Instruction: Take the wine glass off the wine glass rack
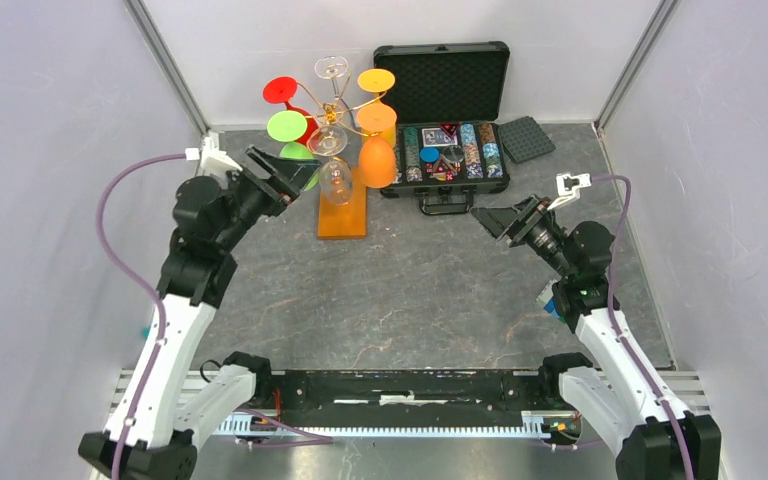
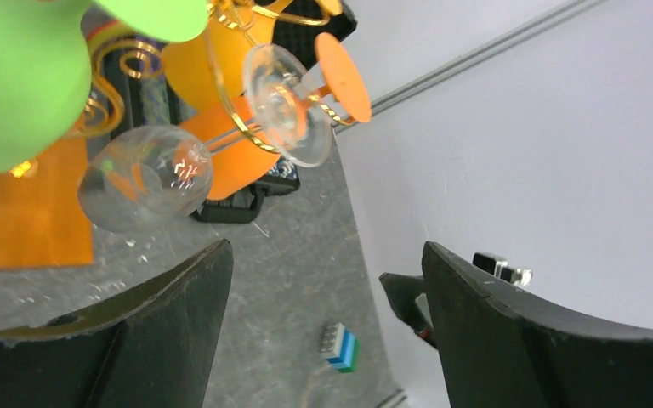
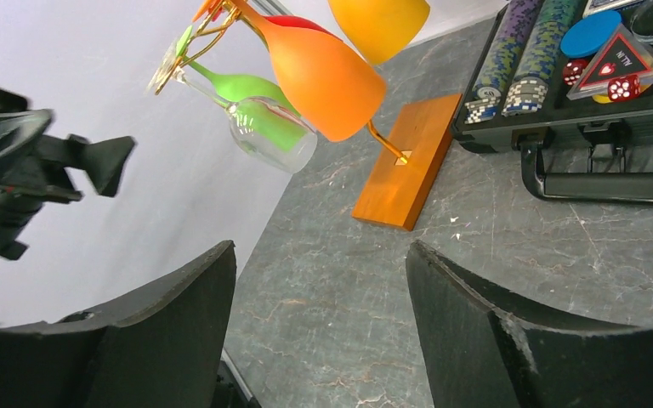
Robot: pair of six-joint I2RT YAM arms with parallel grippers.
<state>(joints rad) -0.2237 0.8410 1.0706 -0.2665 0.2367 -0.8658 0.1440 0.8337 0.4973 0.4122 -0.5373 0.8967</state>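
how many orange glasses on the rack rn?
2. The deep orange glass hangs bowl-down on the side of the rack facing the chip case; the yellow-orange glass hangs just behind it. More could be hidden from these views.

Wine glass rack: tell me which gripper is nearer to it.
Left. The left gripper is close beside the wine glass rack, on its left; the right gripper is farther off to its right, near the black chip case.
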